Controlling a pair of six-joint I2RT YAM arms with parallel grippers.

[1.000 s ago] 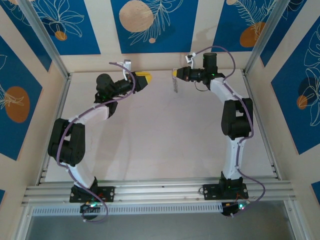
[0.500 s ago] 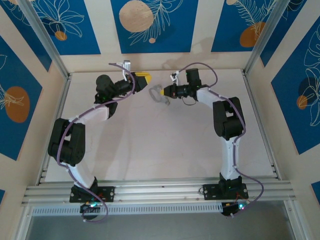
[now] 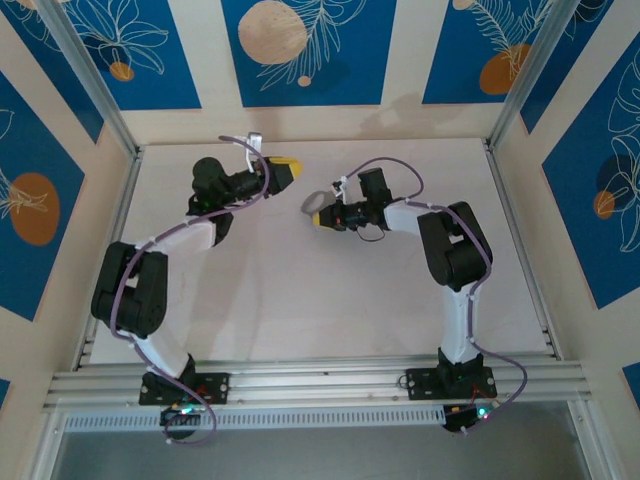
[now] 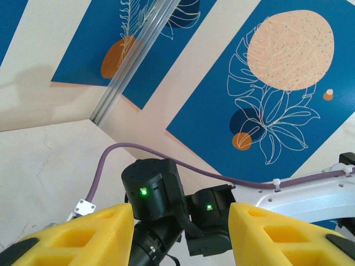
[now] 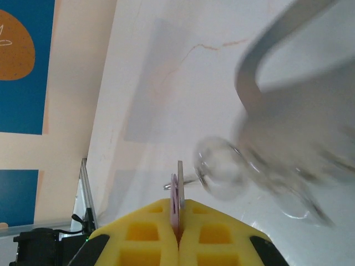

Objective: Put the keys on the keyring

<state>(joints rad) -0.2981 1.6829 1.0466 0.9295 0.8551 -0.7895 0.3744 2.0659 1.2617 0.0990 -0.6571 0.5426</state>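
Observation:
My right gripper [image 5: 178,204] is shut on the lilac-headed key [image 5: 176,191], seen edge-on between the yellow pads with a silver blade beside it. From it hangs a small silver ring [image 5: 217,169] and the dark-grey keyring [image 5: 260,66], which is blurred at the upper right. In the top view the right gripper [image 3: 325,217] holds this bunch above the table's far middle, with the keyring [image 3: 312,203] showing as a grey loop at its tip. My left gripper [image 3: 285,166] sits just left of it, apart. Its yellow fingers [image 4: 94,233] stand half open with nothing between them.
The right arm's black wrist [image 4: 155,191] with green lights lies straight ahead of the left gripper [image 4: 180,213]. A purple cable [image 4: 183,160] arcs above it. The back wall [image 3: 300,120] is close behind both grippers. Pale tabletop [image 3: 320,300] stretches toward the arm bases.
The right arm has swung left and nearer, carrying the key and swinging keyring from the back wall toward the left gripper. The left arm has shifted only slightly.

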